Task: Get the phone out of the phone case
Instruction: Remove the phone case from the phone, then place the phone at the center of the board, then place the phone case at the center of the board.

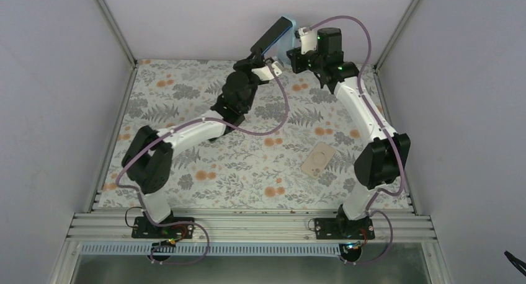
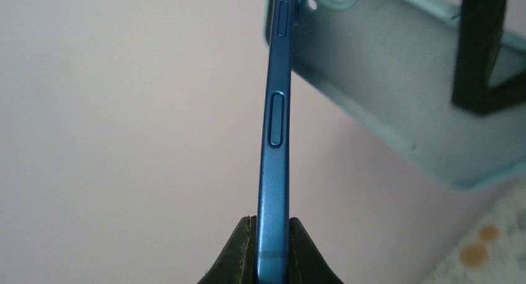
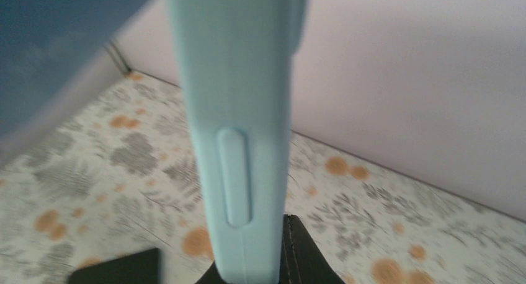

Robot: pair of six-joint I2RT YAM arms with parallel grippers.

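My left gripper (image 2: 273, 247) is shut on the lower end of a blue phone (image 2: 276, 147), seen edge-on with its side buttons showing. In the top view the phone (image 1: 271, 37) is held up high at the back. My right gripper (image 3: 254, 268) is shut on a light blue phone case (image 3: 236, 110). The case (image 2: 397, 79) shows beside the phone's upper end in the left wrist view, its open inside facing the camera; the phone's top still overlaps the case's camera-hole corner. In the top view the case (image 1: 289, 42) sits just right of the phone, by my right gripper (image 1: 302, 41).
A beige phone case (image 1: 317, 159) lies flat on the floral cloth (image 1: 205, 166) just left of the right arm's elbow. The white back wall (image 1: 205, 17) stands close behind both grippers. Metal frame posts rise at the back corners.
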